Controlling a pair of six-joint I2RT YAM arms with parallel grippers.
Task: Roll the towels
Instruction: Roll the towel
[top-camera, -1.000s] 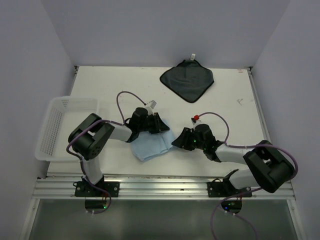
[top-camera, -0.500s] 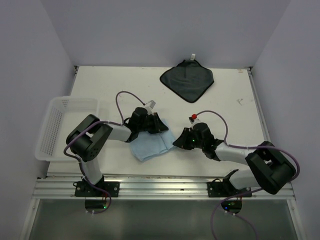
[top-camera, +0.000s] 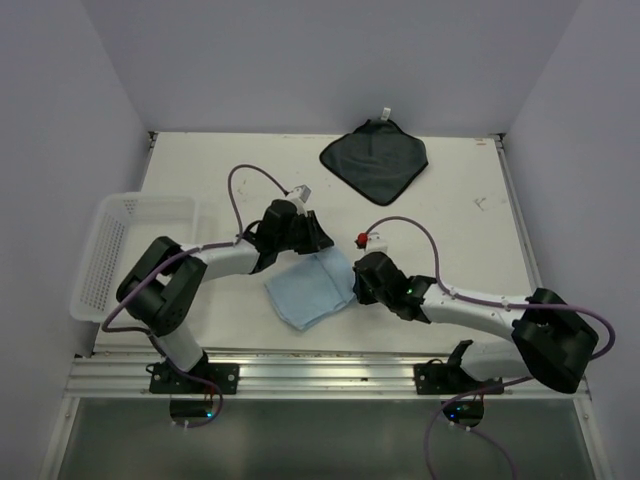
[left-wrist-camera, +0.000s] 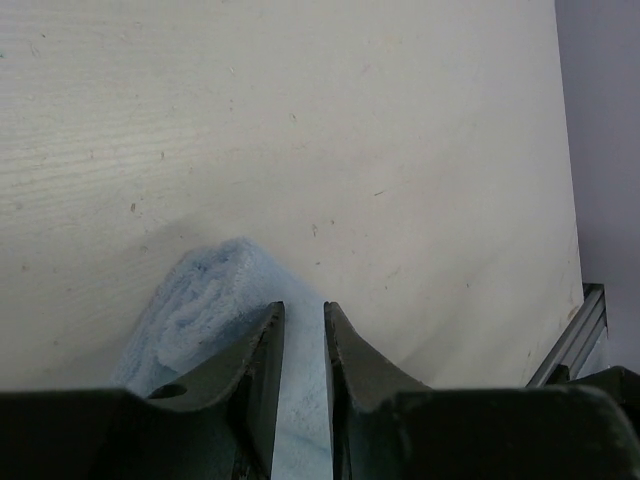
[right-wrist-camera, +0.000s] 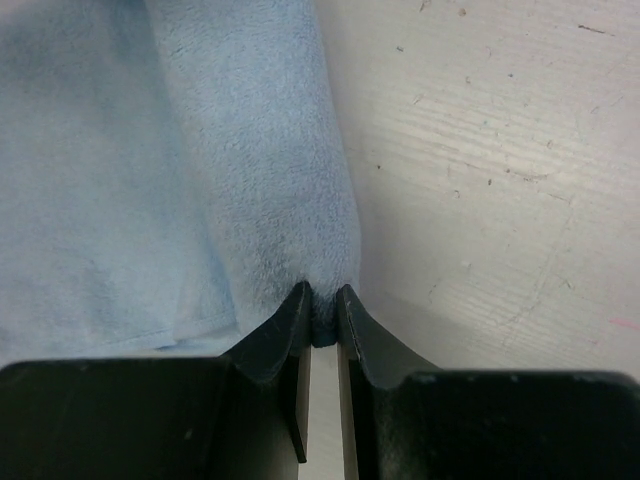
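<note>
The light blue towel (top-camera: 308, 290) lies folded on the table between both arms. My left gripper (top-camera: 316, 242) is at its far corner; in the left wrist view the blue towel (left-wrist-camera: 205, 290) shows below and between the fingers of the left gripper (left-wrist-camera: 303, 305), partly open and not holding it. My right gripper (top-camera: 356, 282) is at the towel's right edge. The right wrist view shows the right gripper (right-wrist-camera: 322, 290) pinching a thick fold of the blue towel (right-wrist-camera: 200, 150). The dark grey towel (top-camera: 375, 158), with a small white tag, lies flat at the back of the table.
A white mesh basket (top-camera: 105, 255) hangs over the table's left edge. Purple cables loop above both wrists. Bare white tabletop (top-camera: 450, 220) lies between the towels, and a metal rail (top-camera: 320, 365) runs along the near edge.
My right gripper has closed on the blue towel's right edge. My left gripper moved slightly away from the bases, and the towel now lies between them.
</note>
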